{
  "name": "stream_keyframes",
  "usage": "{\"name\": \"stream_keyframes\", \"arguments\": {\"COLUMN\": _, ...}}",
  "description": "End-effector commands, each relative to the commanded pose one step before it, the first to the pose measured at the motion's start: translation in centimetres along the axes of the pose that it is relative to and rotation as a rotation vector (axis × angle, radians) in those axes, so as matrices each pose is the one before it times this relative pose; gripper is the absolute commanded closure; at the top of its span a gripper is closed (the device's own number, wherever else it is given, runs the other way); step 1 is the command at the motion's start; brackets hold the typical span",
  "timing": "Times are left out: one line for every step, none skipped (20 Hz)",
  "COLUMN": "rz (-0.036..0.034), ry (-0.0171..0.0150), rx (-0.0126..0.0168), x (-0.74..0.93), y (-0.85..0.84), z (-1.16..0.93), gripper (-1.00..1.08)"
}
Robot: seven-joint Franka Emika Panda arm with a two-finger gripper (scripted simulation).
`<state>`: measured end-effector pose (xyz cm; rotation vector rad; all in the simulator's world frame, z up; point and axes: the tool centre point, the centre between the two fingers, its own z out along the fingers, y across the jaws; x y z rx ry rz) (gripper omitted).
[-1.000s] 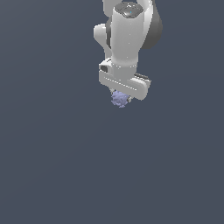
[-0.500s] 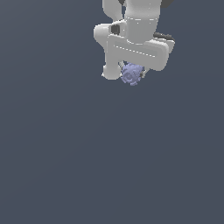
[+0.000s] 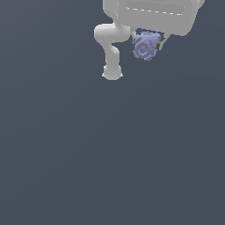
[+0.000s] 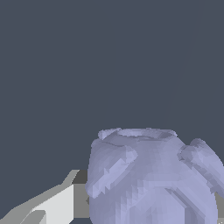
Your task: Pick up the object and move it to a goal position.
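While gripper [image 3: 148, 44] clamps object [image 3: 146, 45], plain grey floor [image 3: 110, 154] surrounds.

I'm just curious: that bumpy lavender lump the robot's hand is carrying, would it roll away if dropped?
Probably a little: the lump is roundish, though its knobs would likely stop it soon. It looks rigid, not sagging between the hand's fingers. The bumps may help grip.

The object [image 3: 146, 45] [image 4: 151, 179] looks matt and chalky, lavender-blue, with a bumpy, faceted surface of knobs and grooves, like moulded plastic or clay. The gripper [image 3: 147, 41] looks like smooth white plastic with a soft satin sheen; in the wrist view its finger [image 4: 52, 205] shows a flat white face and a dull grey pad. The ground [image 3: 110, 154] is plain matt slate-grey, untextured.
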<state>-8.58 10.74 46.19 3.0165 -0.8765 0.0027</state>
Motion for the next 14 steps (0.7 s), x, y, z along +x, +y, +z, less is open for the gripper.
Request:
{"name": "stream_keyframes", "arguments": {"rz": 0.00042, "ry": -0.00123, "rx": -0.00072, "x": -0.434, "y": -0.361, "z": -1.574, "gripper": 1.08}}
{"name": "stream_keyframes", "arguments": {"rz": 0.00000, "ry": 0.00000, "rx": 0.00000, "x": -0.130, "y": -0.136, "z": -0.510, "gripper": 1.08}}
{"name": "stream_keyframes", "arguments": {"rz": -0.00010, "ry": -0.00031, "rx": 0.00036, "x": -0.105, "y": -0.111, "z": -0.463, "gripper": 1.08}}
{"name": "stream_keyframes", "arguments": {"rz": 0.00000, "ry": 0.00000, "rx": 0.00000, "x": -0.102, "y": -0.112, "z": -0.411, "gripper": 1.08}}
{"name": "stream_keyframes", "arguments": {"rz": 0.00000, "ry": 0.00000, "rx": 0.00000, "x": -0.089, "y": -0.100, "z": -0.361, "gripper": 1.08}}
{"name": "stream_keyframes", "arguments": {"rz": 0.00000, "ry": 0.00000, "rx": 0.00000, "x": -0.075, "y": -0.088, "z": -0.312, "gripper": 1.08}}
{"name": "stream_keyframes", "arguments": {"rz": 0.00000, "ry": 0.00000, "rx": 0.00000, "x": -0.062, "y": -0.076, "z": -0.265, "gripper": 1.08}}
{"name": "stream_keyframes", "arguments": {"rz": 0.00000, "ry": 0.00000, "rx": 0.00000, "x": -0.048, "y": -0.065, "z": -0.218, "gripper": 1.08}}
{"name": "stream_keyframes", "arguments": {"rz": 0.00000, "ry": 0.00000, "rx": 0.00000, "x": -0.035, "y": -0.055, "z": -0.173, "gripper": 1.08}}
{"name": "stream_keyframes", "arguments": {"rz": 0.00000, "ry": 0.00000, "rx": 0.00000, "x": -0.021, "y": -0.044, "z": -0.128, "gripper": 1.08}}
{"name": "stream_keyframes", "arguments": {"rz": 0.00000, "ry": 0.00000, "rx": 0.00000, "x": -0.008, "y": -0.034, "z": -0.084, "gripper": 1.08}}
{"name": "stream_keyframes", "arguments": {"rz": 0.00000, "ry": 0.00000, "rx": 0.00000, "x": 0.005, "y": -0.024, "z": -0.040, "gripper": 1.08}}
{"name": "stream_keyframes", "arguments": {"rz": 0.00000, "ry": 0.00000, "rx": 0.00000, "x": 0.015, "y": -0.013, "z": -0.002, "gripper": 1.08}}
{"name": "stream_keyframes", "arguments": {"rz": 0.00000, "ry": 0.00000, "rx": 0.00000, "x": 0.009, "y": -0.003, "z": 0.009, "gripper": 1.08}}
